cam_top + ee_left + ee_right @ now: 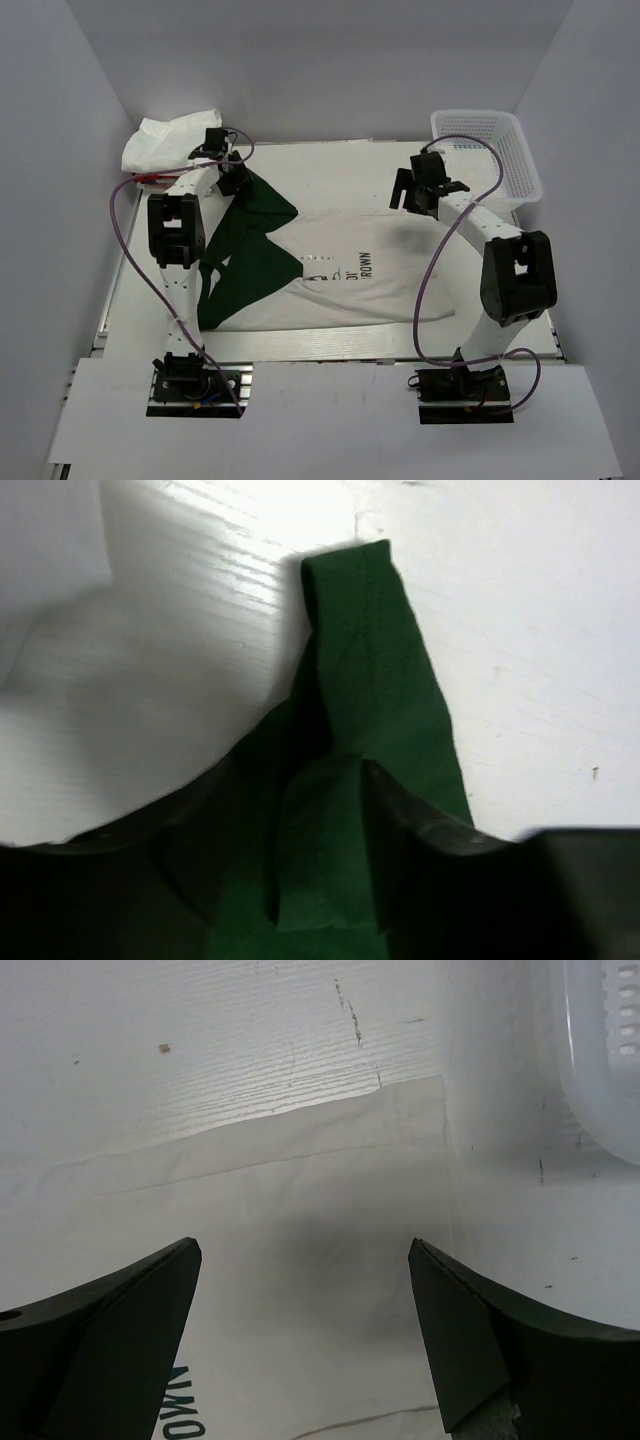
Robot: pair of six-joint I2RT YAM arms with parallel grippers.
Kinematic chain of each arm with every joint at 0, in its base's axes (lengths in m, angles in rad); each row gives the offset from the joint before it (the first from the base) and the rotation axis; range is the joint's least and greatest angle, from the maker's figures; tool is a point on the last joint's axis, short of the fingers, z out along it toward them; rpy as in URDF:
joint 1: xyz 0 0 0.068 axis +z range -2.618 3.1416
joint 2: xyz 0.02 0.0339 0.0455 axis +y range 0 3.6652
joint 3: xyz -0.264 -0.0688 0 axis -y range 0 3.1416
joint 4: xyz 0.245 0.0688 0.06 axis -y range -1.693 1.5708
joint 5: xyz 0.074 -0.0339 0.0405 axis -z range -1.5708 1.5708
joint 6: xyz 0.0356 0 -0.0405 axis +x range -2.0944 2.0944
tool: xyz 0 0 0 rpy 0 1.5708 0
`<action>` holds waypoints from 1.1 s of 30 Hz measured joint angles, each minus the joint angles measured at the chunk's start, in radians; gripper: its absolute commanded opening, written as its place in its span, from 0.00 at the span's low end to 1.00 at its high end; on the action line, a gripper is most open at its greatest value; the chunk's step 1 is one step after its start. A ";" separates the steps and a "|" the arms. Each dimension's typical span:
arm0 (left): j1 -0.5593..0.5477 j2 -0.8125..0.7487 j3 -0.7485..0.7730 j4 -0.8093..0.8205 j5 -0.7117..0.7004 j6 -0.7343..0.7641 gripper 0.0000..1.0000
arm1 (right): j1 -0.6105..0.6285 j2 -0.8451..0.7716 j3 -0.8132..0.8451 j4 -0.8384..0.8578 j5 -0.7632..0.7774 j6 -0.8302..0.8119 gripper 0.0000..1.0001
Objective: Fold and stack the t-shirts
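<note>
A large off-white t-shirt (340, 240) with dark green sleeves and dark lettering lies spread on the table. My left gripper (232, 172) is at its far left corner, closing on the green sleeve (370, 660), which is between the jaws (320, 790). My right gripper (412, 188) hovers open over the shirt's far right part. In the right wrist view the gripper (305, 1270) is empty above off-white cloth (300, 1190), near the lettering (185, 1415). A crumpled white shirt (165, 138) lies at the far left, with a bit of red cloth (150, 179) under it.
A white plastic mesh basket (492, 150) stands at the far right, and its wall shows in the right wrist view (600, 1050). White walls close in the table on three sides. Purple cables loop beside both arms.
</note>
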 measured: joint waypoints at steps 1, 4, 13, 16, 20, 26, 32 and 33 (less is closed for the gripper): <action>0.001 0.000 0.000 0.007 0.006 0.001 0.53 | -0.001 0.009 0.006 0.000 0.000 0.000 0.90; 0.002 0.000 -0.003 0.027 0.036 0.005 0.48 | -0.005 0.028 0.014 -0.002 0.006 0.002 0.90; 0.004 0.000 -0.047 0.107 0.125 0.013 0.21 | -0.019 0.099 0.047 -0.045 0.056 0.010 0.90; 0.004 0.000 -0.047 0.109 0.143 0.019 0.00 | -0.021 0.108 0.048 -0.055 0.064 0.014 0.90; 0.004 0.000 -0.047 0.108 0.167 0.025 0.00 | -0.024 0.127 0.074 -0.074 0.098 0.025 0.90; 0.004 -0.003 -0.023 0.084 0.180 0.026 0.00 | -0.024 0.244 0.220 -0.106 0.159 0.061 0.90; 0.004 -0.080 -0.050 0.069 0.198 0.045 0.00 | -0.023 0.342 0.270 -0.107 0.154 0.102 0.90; 0.004 -0.104 -0.065 0.067 0.201 0.047 0.00 | -0.023 0.354 0.277 -0.106 0.154 0.112 0.90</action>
